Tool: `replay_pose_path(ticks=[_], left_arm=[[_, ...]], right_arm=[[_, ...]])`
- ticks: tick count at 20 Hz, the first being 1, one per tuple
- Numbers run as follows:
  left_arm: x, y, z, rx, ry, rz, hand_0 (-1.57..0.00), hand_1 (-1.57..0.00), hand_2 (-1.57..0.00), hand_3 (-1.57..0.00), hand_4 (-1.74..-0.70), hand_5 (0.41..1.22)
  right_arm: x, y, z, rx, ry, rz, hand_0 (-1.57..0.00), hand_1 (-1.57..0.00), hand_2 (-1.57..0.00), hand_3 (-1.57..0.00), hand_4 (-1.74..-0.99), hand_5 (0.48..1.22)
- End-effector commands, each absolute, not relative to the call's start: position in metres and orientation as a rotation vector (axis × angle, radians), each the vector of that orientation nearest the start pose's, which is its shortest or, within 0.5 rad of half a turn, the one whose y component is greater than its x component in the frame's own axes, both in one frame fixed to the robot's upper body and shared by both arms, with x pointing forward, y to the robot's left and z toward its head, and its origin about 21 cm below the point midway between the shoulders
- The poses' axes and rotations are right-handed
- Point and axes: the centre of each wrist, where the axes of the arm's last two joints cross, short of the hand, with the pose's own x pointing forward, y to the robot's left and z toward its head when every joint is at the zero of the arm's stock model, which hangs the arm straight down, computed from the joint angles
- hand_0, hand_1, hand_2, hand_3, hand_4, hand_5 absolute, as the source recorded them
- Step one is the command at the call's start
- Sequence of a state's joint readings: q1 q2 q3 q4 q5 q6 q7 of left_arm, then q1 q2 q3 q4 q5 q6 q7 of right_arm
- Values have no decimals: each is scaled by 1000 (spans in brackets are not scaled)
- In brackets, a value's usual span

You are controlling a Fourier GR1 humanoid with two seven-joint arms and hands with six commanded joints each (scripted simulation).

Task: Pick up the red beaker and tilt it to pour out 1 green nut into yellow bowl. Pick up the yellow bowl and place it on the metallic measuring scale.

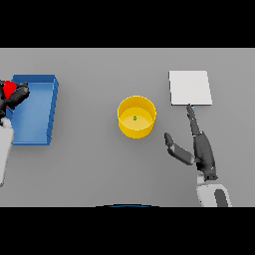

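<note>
Yellow bowl mid-counter holds one green nut, upright; left hand grips the red beaker over the blue bin; right hand lies open-fingered below the scale.

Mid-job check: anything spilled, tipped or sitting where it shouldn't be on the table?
Nothing stands out. The yellow bowl sits upright with one green nut inside, none on the table. The left hand holds the red beaker over the blue bin; the right hand is open beside the bare scale.
</note>
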State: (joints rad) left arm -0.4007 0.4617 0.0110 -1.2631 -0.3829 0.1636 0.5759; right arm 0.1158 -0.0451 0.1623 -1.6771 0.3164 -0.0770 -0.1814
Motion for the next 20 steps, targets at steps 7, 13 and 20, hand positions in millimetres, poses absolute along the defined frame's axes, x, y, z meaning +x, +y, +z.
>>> replay_pose_path(ticks=[7,13,20], left_arm=[[341,322,80,835,-1038,-381,-494,-407,-417,-393,-857,657],[347,323,73,832,-1066,-416,-129,-106,-109,-102,-790,649],[347,321,72,827,-1126,-426,-26,-21,-22,-21,-743,664]], right_arm=[[219,-206,1,-206,-1769,329,1,1,1,1,-1009,639],[222,-205,2,-220,-1746,363,1,1,1,1,-1021,640],[258,-217,37,-283,-1671,930,1,1,1,1,-1094,677]])
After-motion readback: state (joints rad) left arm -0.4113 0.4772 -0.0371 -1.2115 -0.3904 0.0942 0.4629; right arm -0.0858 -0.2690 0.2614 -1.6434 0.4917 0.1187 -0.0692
